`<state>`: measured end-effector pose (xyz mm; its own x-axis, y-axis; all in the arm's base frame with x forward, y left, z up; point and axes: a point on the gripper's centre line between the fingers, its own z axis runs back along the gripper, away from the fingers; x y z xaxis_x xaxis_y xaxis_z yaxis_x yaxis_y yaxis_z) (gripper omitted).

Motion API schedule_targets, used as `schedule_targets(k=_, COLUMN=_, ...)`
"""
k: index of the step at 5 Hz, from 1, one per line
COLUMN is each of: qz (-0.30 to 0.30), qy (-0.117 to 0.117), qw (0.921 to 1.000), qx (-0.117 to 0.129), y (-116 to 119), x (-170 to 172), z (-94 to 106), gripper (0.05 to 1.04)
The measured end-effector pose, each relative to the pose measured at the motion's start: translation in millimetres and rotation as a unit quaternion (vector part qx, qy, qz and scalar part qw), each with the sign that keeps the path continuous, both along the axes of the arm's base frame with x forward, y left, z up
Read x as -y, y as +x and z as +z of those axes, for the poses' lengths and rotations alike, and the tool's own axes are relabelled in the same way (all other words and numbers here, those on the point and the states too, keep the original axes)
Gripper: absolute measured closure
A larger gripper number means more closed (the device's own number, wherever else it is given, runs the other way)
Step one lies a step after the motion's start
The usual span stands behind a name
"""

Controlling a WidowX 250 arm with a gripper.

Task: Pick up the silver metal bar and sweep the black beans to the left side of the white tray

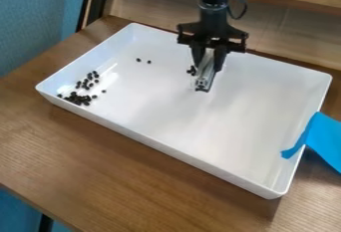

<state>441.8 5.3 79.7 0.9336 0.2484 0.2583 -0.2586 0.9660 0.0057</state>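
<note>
your gripper [208, 71] is found pinching a slim silvery tool [204, 80] over the far middle of the white tray [156, 114], near a few dark beads [192, 70]; a larger bead cluster [79, 99] lies left.

Wooden table [86, 141] under white tray [200, 121], blue strip [324, 137] across rim
</note>
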Motion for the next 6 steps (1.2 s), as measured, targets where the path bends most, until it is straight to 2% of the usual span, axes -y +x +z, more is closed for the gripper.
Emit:
schedule_targets(k=1, qz=0.004, qy=0.011, qw=0.9999, qx=-0.011, y=1.6, x=-3.5, z=-19.2, gripper=0.698)
schedule_targets(k=2, qz=0.005, qy=0.015, qw=0.9999, qx=-0.005, y=5.3, x=-5.6, z=-20.2, gripper=0.698)
schedule_targets(k=3, qz=0.007, qy=0.021, qw=0.9997, qx=-0.012, y=7.5, x=-7.5, z=-32.1, gripper=0.698)
schedule_targets(k=6, qz=0.024, qy=0.03, qw=0.9992, qx=-0.009, y=31.3, x=-21.2, z=-38.1, gripper=0.698)
